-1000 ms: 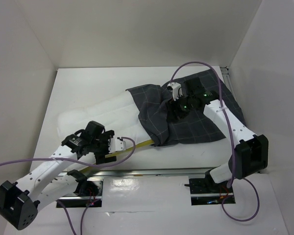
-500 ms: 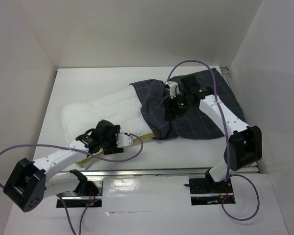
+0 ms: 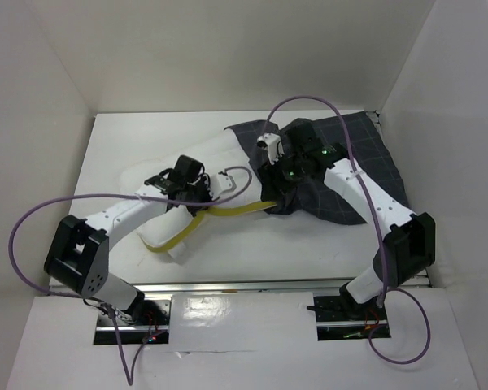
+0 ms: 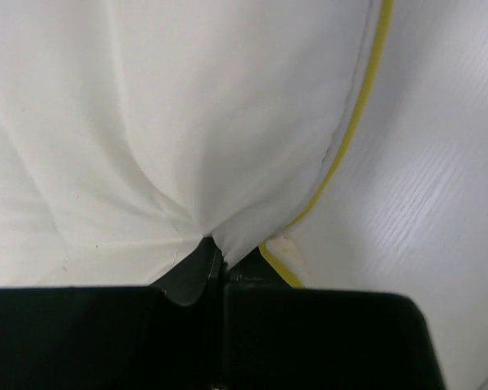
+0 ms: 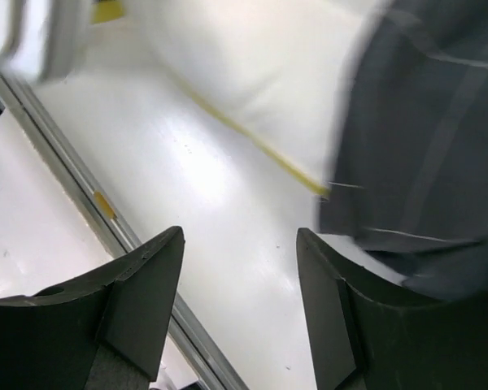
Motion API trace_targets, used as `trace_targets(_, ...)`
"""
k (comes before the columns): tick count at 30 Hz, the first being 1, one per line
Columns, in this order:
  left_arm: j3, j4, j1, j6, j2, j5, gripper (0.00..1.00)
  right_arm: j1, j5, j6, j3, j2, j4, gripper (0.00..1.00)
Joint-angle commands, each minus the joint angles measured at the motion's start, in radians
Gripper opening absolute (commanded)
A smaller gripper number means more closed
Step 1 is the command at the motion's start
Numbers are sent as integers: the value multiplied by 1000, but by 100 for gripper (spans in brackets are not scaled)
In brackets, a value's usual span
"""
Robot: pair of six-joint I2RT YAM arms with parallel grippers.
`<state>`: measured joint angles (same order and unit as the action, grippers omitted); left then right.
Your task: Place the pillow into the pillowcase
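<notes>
From above, I see the left gripper on the pillow, whose far end disappears under the pillowcase at the right of the table. Left wrist: my jaws are pressed together, pinching white pillow fabric beside its yellow band. Right wrist: the right gripper is spread over bare table, gripping nothing.

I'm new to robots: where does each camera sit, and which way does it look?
Top external: above and behind, looking down on the table; left arm and right arm show.
Left wrist: on that arm, looking along the left gripper, shut on the pillow.
Right wrist: on that arm, looking past the open right gripper at table and pillowcase.
Shared: both wrist views show the yellow band.
</notes>
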<state>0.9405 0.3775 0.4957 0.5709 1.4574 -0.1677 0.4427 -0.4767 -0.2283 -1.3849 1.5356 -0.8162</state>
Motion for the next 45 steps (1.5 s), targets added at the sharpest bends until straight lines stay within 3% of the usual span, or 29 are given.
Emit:
trace_targets(1, 164, 78, -51, -166, 47, -170, 0, 60, 38, 3, -14, -81, 11, 65)
trace_targets(3, 262, 138, -74, -212, 98, -237, 0, 80, 78, 3, 15, -91, 11, 63)
trace_targets(7, 385, 187, -127, -266, 149, -305, 0, 91, 298, 58, 70, -124, 72, 55)
trace_targets(14, 466, 239, -172, -276, 195, -368, 0, 91, 618, 81, 193, -155, 178, 44)
trace_targets(23, 488, 279, -181, -256, 195, -377, 0, 15, 575, 112, 147, -77, 246, 41)
trace_targets(35, 458, 279, -181, -256, 185, -377, 0, 5, 242, 110, 52, -72, 215, 40)
trace_targets(38, 458, 270, -181, -256, 195, -377, 0, 5, 242, 110, 52, -72, 204, 40)
trace_targets(45, 458, 270, -181, -256, 195, -386, 0, 5, 401, 119, 61, -32, 221, 40)
